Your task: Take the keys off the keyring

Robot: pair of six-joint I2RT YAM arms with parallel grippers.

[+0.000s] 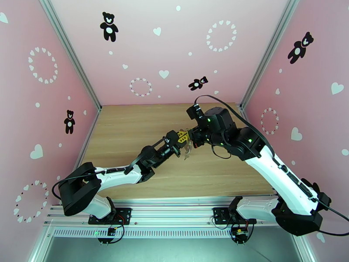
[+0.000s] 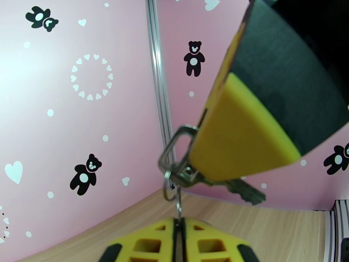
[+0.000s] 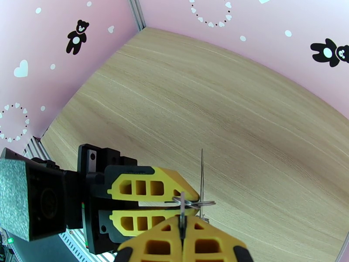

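Above the middle of the table my two grippers meet tip to tip. My left gripper [image 1: 182, 137] [image 2: 179, 225] is shut on a thin wire ring of the keyring [image 2: 171, 147], a silvery metal loop with a small round ring below it. My right gripper [image 1: 192, 139] [image 3: 182, 224] is shut on the same cluster from the other side. Under its yellow finger pad [image 2: 244, 140], a dark grey key [image 2: 245, 191] sticks out by its shaft, its open head showing on the pad's other side. From the right wrist, the left gripper [image 3: 187, 203] lies level, with a thin ring [image 3: 201, 173] standing edge-on above it. Small metal parts [image 1: 188, 150] dangle below the grippers.
The wooden table [image 1: 131, 127] lies below the raised grippers. Pink walls with bear and heart stickers close it in at the left [image 1: 48, 97], back [image 1: 174, 49] and right [image 1: 296, 97]. Aluminium posts [image 1: 70, 49] stand in the back corners. The arm bases [image 1: 109, 215] sit on the near rail.
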